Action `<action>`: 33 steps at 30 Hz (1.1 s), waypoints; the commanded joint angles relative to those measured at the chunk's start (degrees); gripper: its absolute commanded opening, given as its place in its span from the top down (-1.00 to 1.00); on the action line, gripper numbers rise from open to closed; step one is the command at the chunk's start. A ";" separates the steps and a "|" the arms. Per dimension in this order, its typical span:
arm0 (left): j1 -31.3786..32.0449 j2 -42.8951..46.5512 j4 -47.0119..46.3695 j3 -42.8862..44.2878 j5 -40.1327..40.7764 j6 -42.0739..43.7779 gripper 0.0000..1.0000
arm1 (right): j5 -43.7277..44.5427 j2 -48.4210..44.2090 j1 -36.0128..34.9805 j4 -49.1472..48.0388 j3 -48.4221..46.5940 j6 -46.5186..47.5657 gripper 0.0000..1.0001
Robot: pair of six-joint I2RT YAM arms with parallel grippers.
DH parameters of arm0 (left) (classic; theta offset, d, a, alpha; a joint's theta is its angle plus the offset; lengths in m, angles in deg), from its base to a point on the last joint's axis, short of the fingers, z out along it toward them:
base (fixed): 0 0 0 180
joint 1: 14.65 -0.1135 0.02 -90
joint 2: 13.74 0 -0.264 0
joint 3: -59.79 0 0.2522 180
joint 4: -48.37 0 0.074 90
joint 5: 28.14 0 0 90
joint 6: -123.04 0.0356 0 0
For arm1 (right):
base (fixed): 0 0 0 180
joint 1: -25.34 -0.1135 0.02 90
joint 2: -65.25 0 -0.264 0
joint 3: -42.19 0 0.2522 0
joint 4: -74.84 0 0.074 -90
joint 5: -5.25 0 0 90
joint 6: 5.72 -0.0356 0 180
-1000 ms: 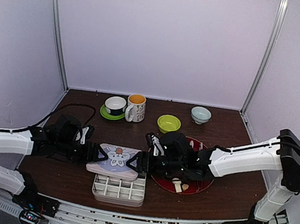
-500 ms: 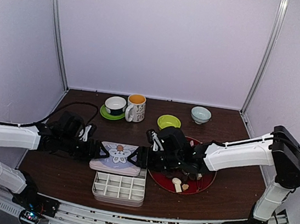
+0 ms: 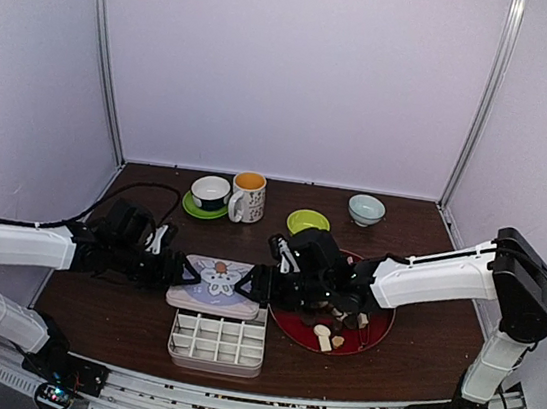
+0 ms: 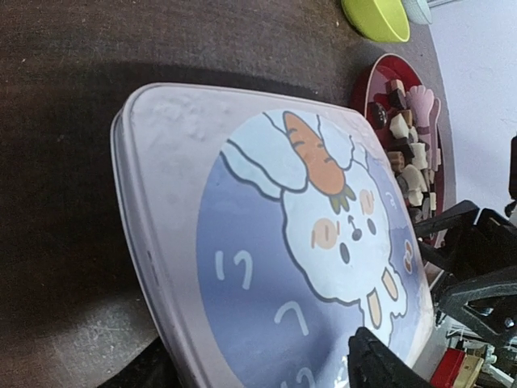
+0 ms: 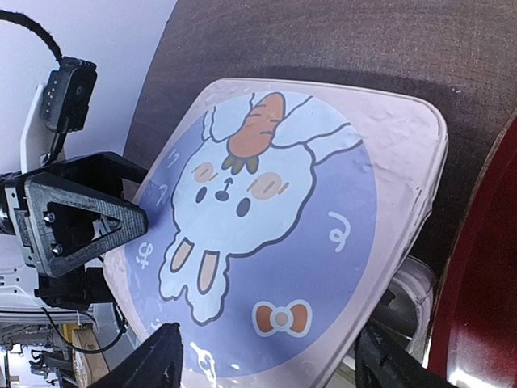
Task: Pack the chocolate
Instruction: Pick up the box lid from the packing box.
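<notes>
Both grippers hold a pale lid (image 3: pixel 214 286) printed with a rabbit and a carrot, level above the far edge of a white compartment box (image 3: pixel 217 343). My left gripper (image 3: pixel 181 275) is part open on the lid's left edge and my right gripper (image 3: pixel 255 285) on its right edge. The left wrist view has the lid (image 4: pixel 266 242) between the jaws of the left gripper (image 4: pixel 266 376). In the right wrist view the lid (image 5: pixel 275 226) spans the right gripper (image 5: pixel 271 368). The chocolate (image 3: pixel 329 335) lies on a red plate (image 3: pixel 377 334), with brown and cream pieces (image 4: pixel 408 162) beside pink tongs (image 4: pixel 422 105).
Along the back stand a cup on a green saucer (image 3: pixel 210 193), an orange-filled mug (image 3: pixel 248 196), a green bowl (image 3: pixel 308 222) and a pale bowl (image 3: pixel 366 209). White walls close in the table on three sides.
Both arms have carried the lid away from the near edge toward the back. More of the compartment box now shows beneath it.
</notes>
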 commanded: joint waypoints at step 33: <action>0.25 16.62 -17.56 -8.59 -11.57 -11.36 0.35 | -0.01 -5.04 -1.65 -5.72 4.28 1.33 -0.44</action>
